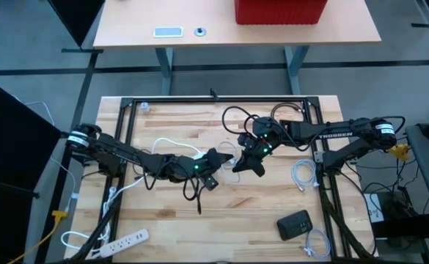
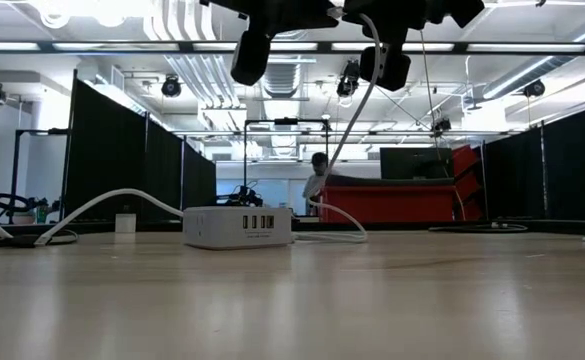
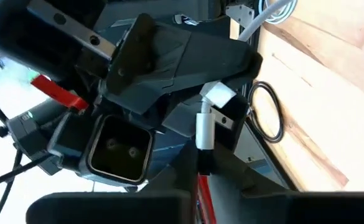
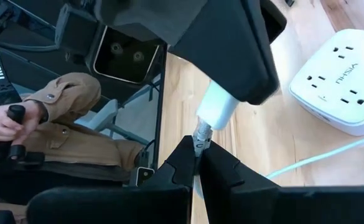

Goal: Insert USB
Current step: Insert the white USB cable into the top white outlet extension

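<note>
A white USB plug (image 4: pixel 216 106) with a metal tip is held in the air between my two grippers, above the middle of the table. My left gripper (image 3: pixel 200 169) comes from the table's left (image 1: pixel 220 158) and is shut on it. My right gripper (image 4: pixel 199 154) comes from the right (image 1: pixel 243 163) and is shut on its other end. Its white cable (image 2: pixel 347 120) hangs down to the table. The white charging hub (image 2: pixel 237 227) with several USB ports rests flat on the table below; it also shows in the right wrist view (image 4: pixel 343 81). My left gripper pinches the white plug body (image 3: pixel 205 132) between its two fingers, coming nearly level from the table's left. The plug is lifted clear of the table and sticks out toward the other gripper. My right gripper pinches the plug's metal end (image 4: pixel 201 134) at its fingertips, slanting down from the table's right. The plug lies in line with the fingers, clear of the table.
A white power strip (image 1: pixel 122 238) lies at the near left. A black box (image 1: pixel 295 224) and coiled white cables (image 1: pixel 302 176) lie at the right. A black metal frame (image 1: pixel 214 100) borders the table. A person (image 4: pixel 63 124) sits beyond the table.
</note>
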